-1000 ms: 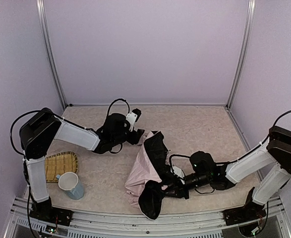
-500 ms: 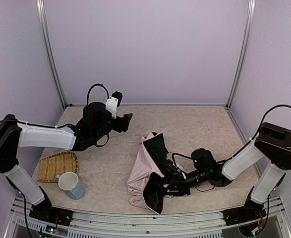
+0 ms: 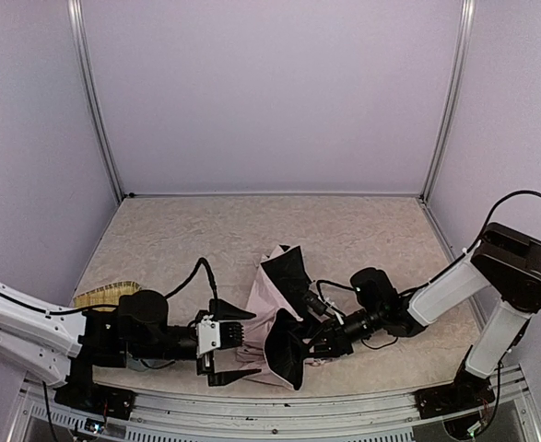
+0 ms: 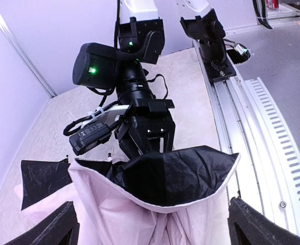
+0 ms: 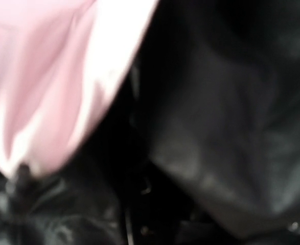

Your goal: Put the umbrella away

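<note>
The umbrella [image 3: 268, 318] lies half-collapsed on the table near the front, pale pink outside with black lining flaps. My left gripper [image 3: 252, 344] is raised at its left side, open wide, with one finger on each side of the pink fabric. In the left wrist view the fingers [image 4: 58, 228] frame the umbrella [image 4: 155, 214]. My right gripper [image 3: 312, 344] reaches in from the right with its fingertips buried in the black lining. It also shows in the left wrist view [image 4: 145, 145]. The right wrist view shows only blurred pink and black fabric [image 5: 63, 76]. The shaft and handle are hidden.
A woven tray [image 3: 99, 296] lies at the left, partly behind my left arm. The metal rail of the table's front edge [image 4: 272, 127] runs just beside the umbrella. Walls close in the back and both sides.
My left arm has swung from the back of the table to the front, and its open gripper now straddles the umbrella's left side. The right gripper has shifted the umbrella slightly.
</note>
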Available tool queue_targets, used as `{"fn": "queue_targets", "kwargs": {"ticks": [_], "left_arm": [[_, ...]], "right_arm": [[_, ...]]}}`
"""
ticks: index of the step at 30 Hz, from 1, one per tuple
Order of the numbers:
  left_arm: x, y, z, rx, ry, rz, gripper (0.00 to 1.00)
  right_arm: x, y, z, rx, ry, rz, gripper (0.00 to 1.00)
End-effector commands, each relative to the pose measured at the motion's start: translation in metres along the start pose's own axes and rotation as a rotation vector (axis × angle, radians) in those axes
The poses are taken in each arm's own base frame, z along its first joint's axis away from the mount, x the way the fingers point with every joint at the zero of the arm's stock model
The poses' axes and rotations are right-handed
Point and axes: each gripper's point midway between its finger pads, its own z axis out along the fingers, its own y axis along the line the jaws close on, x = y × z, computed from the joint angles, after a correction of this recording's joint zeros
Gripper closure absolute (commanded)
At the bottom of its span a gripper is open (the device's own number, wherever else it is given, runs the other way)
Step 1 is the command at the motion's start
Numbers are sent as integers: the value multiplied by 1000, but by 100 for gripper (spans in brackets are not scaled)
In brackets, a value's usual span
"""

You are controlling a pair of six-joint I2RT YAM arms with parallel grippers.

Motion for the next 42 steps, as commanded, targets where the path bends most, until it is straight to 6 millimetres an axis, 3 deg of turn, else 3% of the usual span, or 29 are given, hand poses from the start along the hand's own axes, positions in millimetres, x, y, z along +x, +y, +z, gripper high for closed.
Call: {"fn": "queue_targets", "kwargs": {"ticks": [1,7,11,14,16,17,19,20,23,25,31,34,39,41,42], "left_arm": [[2,4,21,-64,2,110,1],[15,19,61,-145,52,193,2],[11,41,85,-142,49,60,18],[-3,39,86,-22,-40,-47,35],[-2,40,82,34,-69,-115,50],[2,38,80,65,-70,-138,60],[14,36,79,104,-47,-182,94],[21,37,79,104,-29,-209,100],[38,43,80,102,13,-271,100],[52,61,85,26,57,-316,100],[143,105,115,-185,364,-399,100],[185,100,124,-188,503,-451,100],[218,69,123,-110,591,-528,100],[226,61,120,-96,603,-546,100],[229,58,118,-90,613,-549,100]], "right_arm": [[35,-18,3,49,111,190,100],[33,-16,7,43,118,190,100],[39,-10,13,34,158,174,100],[40,-6,16,18,162,173,100],[40,-6,15,17,156,174,100],[41,-5,15,15,156,173,100],[40,-4,15,14,152,171,100],[40,-3,14,12,150,171,100],[40,-1,13,10,144,172,100],[39,0,13,8,142,168,100],[36,8,17,-16,138,136,100],[35,11,16,-20,129,133,100],[34,4,13,37,98,143,100],[30,-3,10,95,77,144,90],[26,-6,8,128,62,140,79]]}}
